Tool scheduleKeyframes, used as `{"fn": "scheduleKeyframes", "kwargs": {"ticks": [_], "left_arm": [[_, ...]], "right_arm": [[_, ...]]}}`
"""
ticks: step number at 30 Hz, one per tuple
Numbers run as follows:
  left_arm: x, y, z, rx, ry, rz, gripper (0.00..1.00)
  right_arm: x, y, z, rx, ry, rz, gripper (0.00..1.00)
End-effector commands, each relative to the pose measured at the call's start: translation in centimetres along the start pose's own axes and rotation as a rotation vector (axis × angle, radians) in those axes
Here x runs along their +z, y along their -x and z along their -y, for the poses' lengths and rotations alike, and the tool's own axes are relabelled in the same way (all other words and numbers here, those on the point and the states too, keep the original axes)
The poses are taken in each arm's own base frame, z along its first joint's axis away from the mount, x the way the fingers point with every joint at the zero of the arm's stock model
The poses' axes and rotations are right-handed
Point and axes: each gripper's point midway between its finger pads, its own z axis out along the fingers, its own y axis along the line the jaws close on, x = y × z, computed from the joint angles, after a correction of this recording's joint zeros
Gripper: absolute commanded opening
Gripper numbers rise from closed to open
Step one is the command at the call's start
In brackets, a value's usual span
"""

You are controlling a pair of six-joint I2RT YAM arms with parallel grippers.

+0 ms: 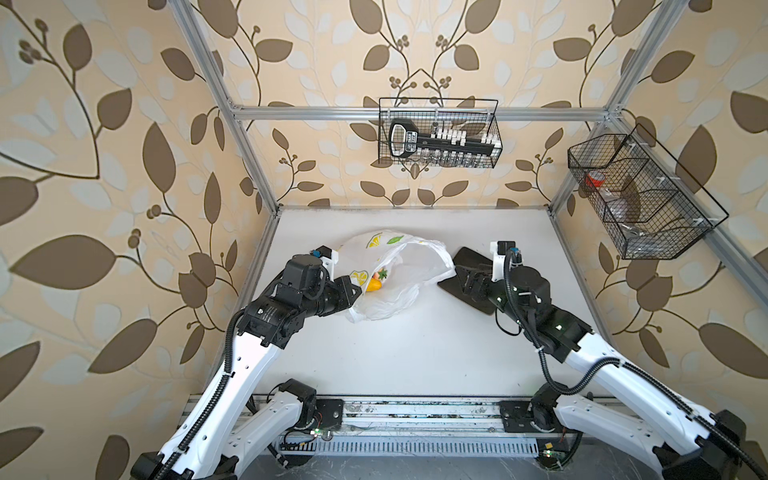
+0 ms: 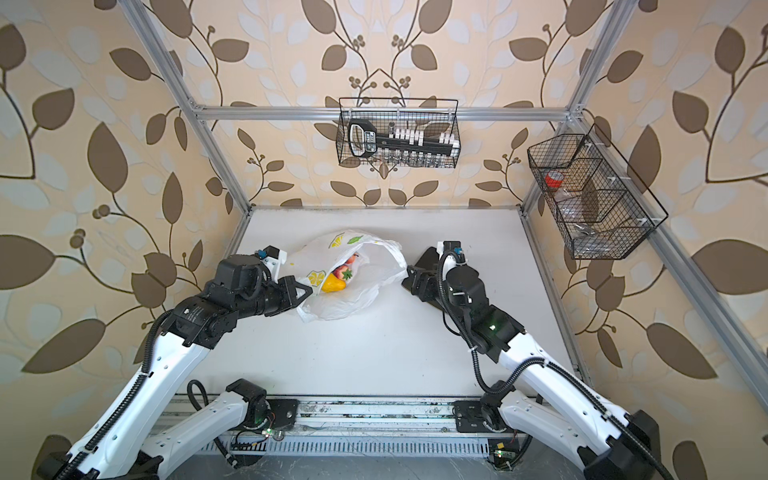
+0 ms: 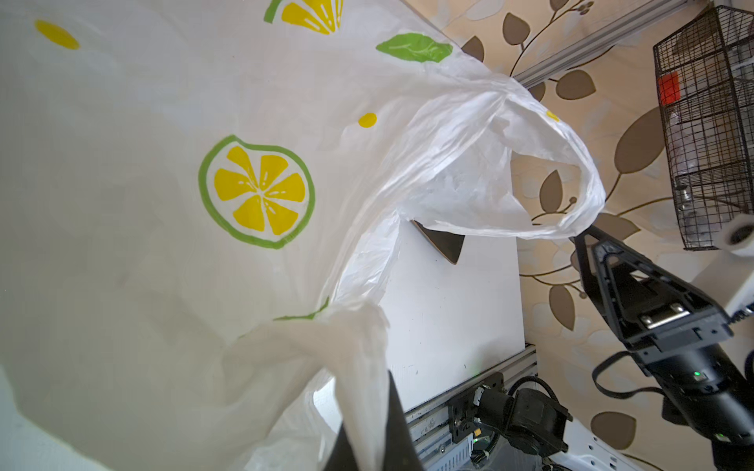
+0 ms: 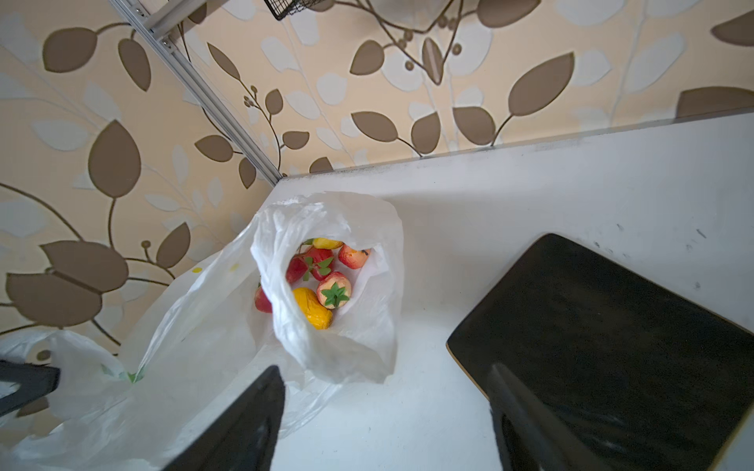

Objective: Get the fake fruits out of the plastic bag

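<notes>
We hold the plastic bag (image 2: 357, 299) open on the surface (image 2: 374, 353), fake fruits (image 4: 322, 281) inside
Our left gripper (image 2: 305, 292) clamps its rim; our right gripper (image 4: 383, 373), wide and empty, must next reach in.

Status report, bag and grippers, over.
Left gripper shut on plastic bag. Right gripper open, empty. Fake fruits inside, bag mouth open, loose plastic partly over them.

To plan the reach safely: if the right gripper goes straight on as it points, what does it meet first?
The right gripper would likely meet the near rim of the plastic bag first, then the fake fruits inside; depth is unclear.
</notes>
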Motion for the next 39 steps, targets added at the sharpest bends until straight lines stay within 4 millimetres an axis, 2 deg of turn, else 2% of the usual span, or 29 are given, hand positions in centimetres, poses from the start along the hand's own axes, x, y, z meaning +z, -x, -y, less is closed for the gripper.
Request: {"fn": "scheduleKeyframes", "kwargs": {"ticks": [1, 3, 6, 10, 12, 13, 17, 20, 26, 33, 39], "left_arm": [[-0.7, 0.2, 0.8, 0.055, -0.035, 0.029, 0.00], [-0.8, 0.1, 0.8, 0.062, -0.038, 0.027, 0.00], [-0.8, 0.0, 0.9, 0.065, -0.041, 0.019, 0.00], [-0.9, -0.1, 0.6, 0.069, -0.030, 0.022, 0.00], [-1.0, -0.2, 0.4, 0.067, -0.022, 0.027, 0.00], [-1.0, -0.2, 0.3, 0.067, -0.017, 0.028, 0.00], [-1.2, -0.4, -0.3, 0.056, 0.012, 0.027, 0.00], [-1.4, -0.5, -0.9, 0.045, 0.041, 0.032, 0.00], [-1.5, -1.0, -1.6, 0.026, 0.077, 0.016, 0.00], [-1.6, -1.8, -2.3, 0.012, 0.114, -0.027, 0.00], [-1.4, -2.0, -2.4, -0.005, 0.121, -0.041, 0.00]], "right_arm": [[-1.6, -0.4, -0.9, -0.126, 0.063, -0.034, 0.74], [-1.9, 0.0, -2.9, -0.177, 0.151, -0.050, 0.71], [-1.9, -0.6, -6.4, -0.256, 0.267, -0.080, 0.67], [-1.6, -3.2, -12.8, -0.439, 0.418, -0.077, 0.62], [-0.3, -4.7, -14.8, -0.470, 0.449, -0.095, 0.58], [0.4, -4.8, -15.7, -0.455, 0.455, -0.095, 0.55], [5.0, -7.1, -17.8, -0.408, 0.430, -0.136, 0.50], [8.9, -8.3, -17.8, -0.336, 0.333, -0.135, 0.48], [15.7, -12.7, -18.1, -0.246, 0.220, -0.227, 0.52], [21.5, -15.6, -17.9, -0.160, 0.138, -0.303, 0.61], [25.5, -17.4, -16.3, -0.115, 0.055, -0.339, 0.68]]}}
